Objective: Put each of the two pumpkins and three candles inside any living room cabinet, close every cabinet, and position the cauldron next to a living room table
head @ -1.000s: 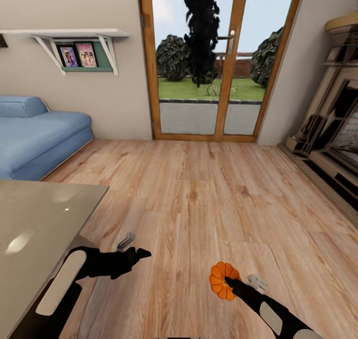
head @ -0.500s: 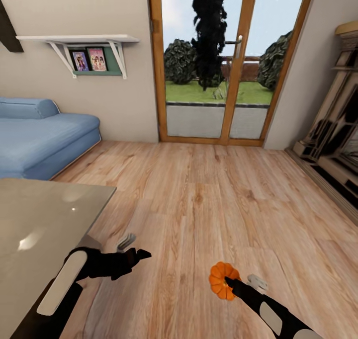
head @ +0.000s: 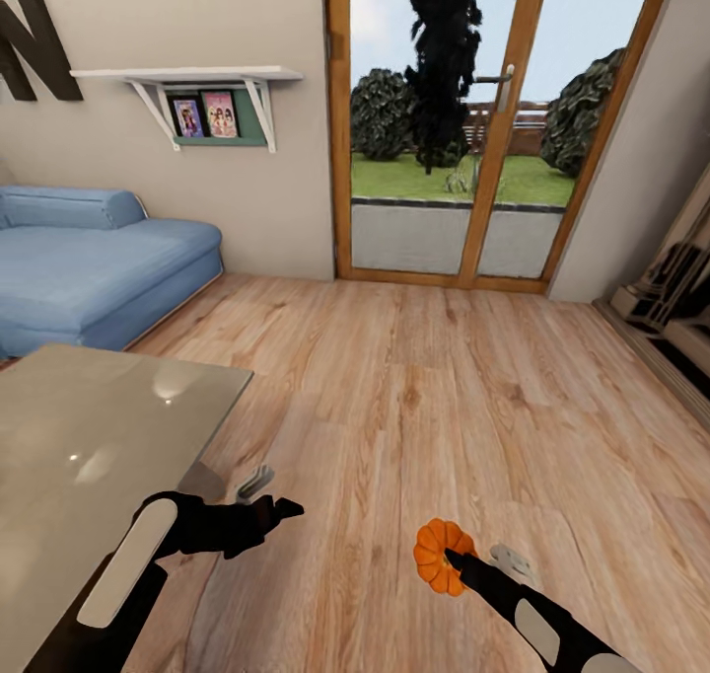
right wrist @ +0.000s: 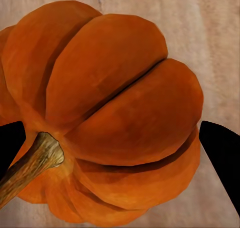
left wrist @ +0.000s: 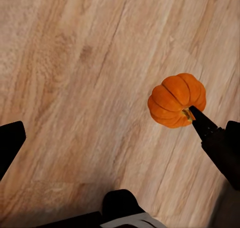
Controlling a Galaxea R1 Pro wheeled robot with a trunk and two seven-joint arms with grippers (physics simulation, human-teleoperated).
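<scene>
Pumpkin [head: 440,555] clamped in right gripper [head: 456,559]; table [head: 89,456] cut off.

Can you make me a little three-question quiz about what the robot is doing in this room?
1. True or false: the right gripper is holding a pumpkin.
2. What stands at the head view's left, beside the left gripper? A) glass-topped table B) bathtub C) fridge
3. Fill in: the sofa by the wall is coloured ____.

Key: 1 true; 2 A; 3 blue.
</scene>
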